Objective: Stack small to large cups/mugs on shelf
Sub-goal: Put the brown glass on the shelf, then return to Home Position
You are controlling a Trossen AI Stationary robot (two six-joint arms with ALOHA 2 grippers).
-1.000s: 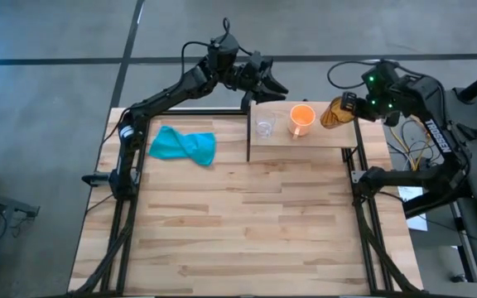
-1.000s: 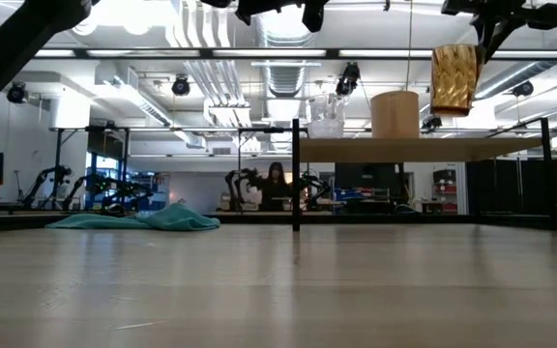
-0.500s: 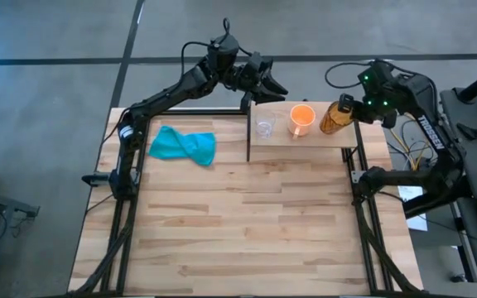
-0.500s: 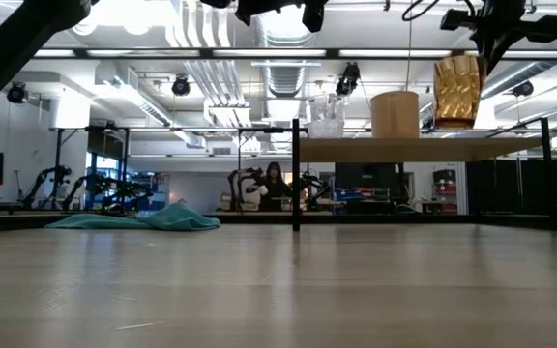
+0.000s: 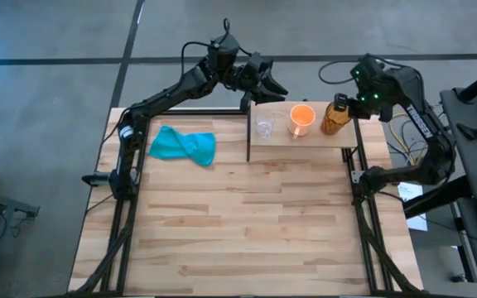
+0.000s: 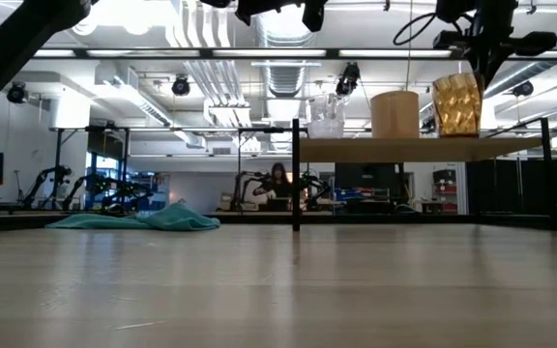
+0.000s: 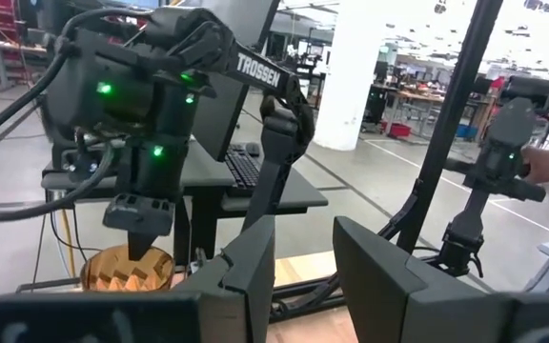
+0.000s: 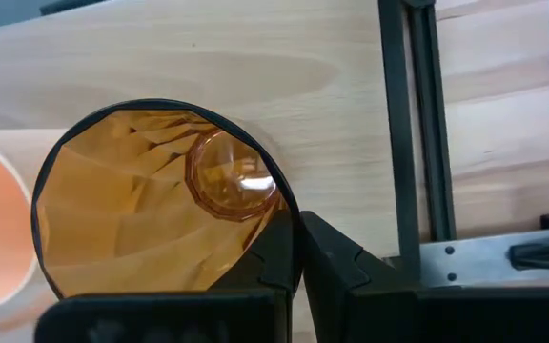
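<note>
The brown faceted cup (image 5: 332, 117) (image 6: 456, 104) stands upright at the shelf's (image 5: 305, 141) right end, beside the orange mug (image 5: 302, 118) (image 6: 395, 114). The small clear glass cup (image 5: 264, 127) (image 6: 326, 118) stands left of the mug. All three are in a row on the board. My right gripper (image 5: 342, 105) (image 8: 298, 238) is above the brown cup, shut on its rim. My left gripper (image 5: 270, 83) (image 7: 305, 272) hovers open over the shelf's far left corner, touching nothing. My right gripper holds the brown cup by its rim (image 8: 289, 211) on the right-hand side, one finger (image 8: 260, 252) inside the cup and the other (image 8: 346, 257) outside. The fingers come from above, pointing down. The cup is upright, its base at the shelf board (image 6: 456, 136).
A teal cloth (image 5: 183, 146) (image 6: 143, 220) lies crumpled on the tabletop left of the shelf. Black frame posts (image 5: 248, 132) stand at the shelf's edges. The wide plank tabletop (image 5: 238, 223) stretches toward the near edge. People show in the room beyond.
My right gripper has come down toward the shelf and turned from slanting to pointing down. The brown cup, tilted and well above the board before, now stands upright with its base down at the shelf's right end. My left arm kept still.
</note>
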